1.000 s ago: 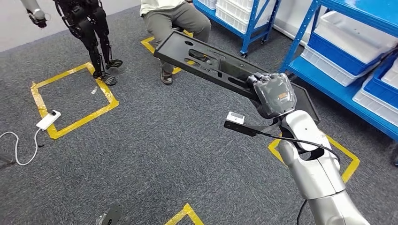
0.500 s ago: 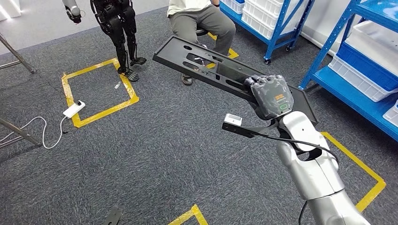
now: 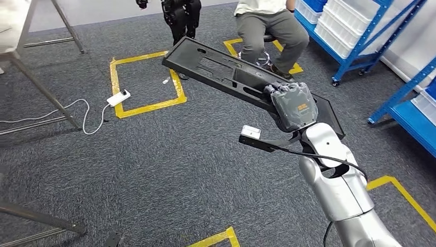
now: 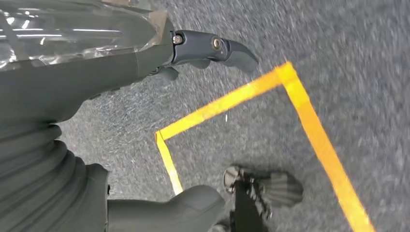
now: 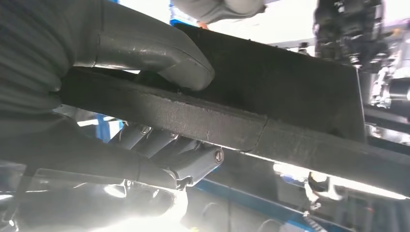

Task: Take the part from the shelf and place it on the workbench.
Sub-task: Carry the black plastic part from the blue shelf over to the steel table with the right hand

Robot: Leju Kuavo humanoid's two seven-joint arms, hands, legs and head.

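Part (image 3: 226,72) clamped at near end by right robot hand (image 3: 293,105), long axis running away forward and left; left robot hand (image 4: 145,43) free, low over floor

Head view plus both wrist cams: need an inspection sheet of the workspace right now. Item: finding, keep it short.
Surface: grey carpet with yellow tape squares; part of a table top visible at upper left.
Job's things: long black part held off the floor, reaching forward and left.
Clutter: white power strip on the carpet.
Hands: right hand grips the part's near end, thumb on one face and fingers on the other; left hand holds nothing, hanging above the floor.
Cables: white cord trails from the strip; black cable along the right arm.
Surroundings: seated person, blue shelving with white bins, metal frame legs, another robot's legs.
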